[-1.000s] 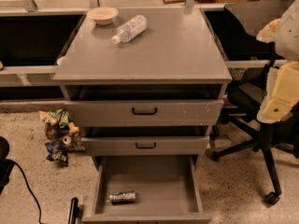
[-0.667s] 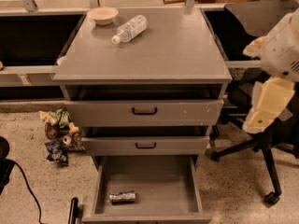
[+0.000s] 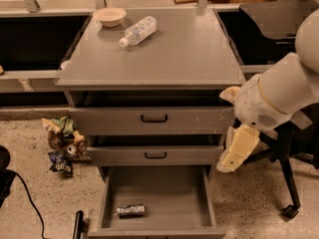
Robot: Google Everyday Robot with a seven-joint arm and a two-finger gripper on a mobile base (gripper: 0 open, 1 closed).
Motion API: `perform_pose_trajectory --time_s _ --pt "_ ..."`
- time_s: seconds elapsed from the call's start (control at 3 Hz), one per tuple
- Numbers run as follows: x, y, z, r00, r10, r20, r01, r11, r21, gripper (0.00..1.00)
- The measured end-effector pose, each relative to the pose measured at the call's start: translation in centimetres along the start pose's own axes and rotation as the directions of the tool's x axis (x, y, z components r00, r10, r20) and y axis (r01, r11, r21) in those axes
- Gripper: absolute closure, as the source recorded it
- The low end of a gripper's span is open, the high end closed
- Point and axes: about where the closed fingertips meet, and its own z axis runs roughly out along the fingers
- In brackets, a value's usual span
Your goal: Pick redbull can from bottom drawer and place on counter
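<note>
The redbull can lies on its side on the floor of the open bottom drawer, towards its front left. The counter is the grey top of the cabinet. My gripper hangs from the white arm at the right of the cabinet, pointing down and left. It is level with the top drawer, above and to the right of the can and well apart from it.
A clear plastic bottle and a shallow bowl lie at the back left of the counter. Snack bags lie on the floor to the left. An office chair stands to the right behind the arm. A black cable runs at bottom left.
The arm has swung in from the right edge towards the cabinet, and the gripper has come down and left to beside the top drawer. The can has not moved.
</note>
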Motion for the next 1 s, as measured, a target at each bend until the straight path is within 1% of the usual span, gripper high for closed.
perform_pose_trajectory --time_s 0.33,0.67,1.0 --pt "-1.3 1.8 4.5 0.997 0.021 0.081 -0.015 0.9977 -0.067 0.0" --pt "-1.3 1.8 4.5 0.997 0.021 0.081 -0.015 0.9977 -0.067 0.0" --pt "-0.9 2.3 8.2 0.994 -0.009 0.106 0.019 0.9956 -0.092 0.0"
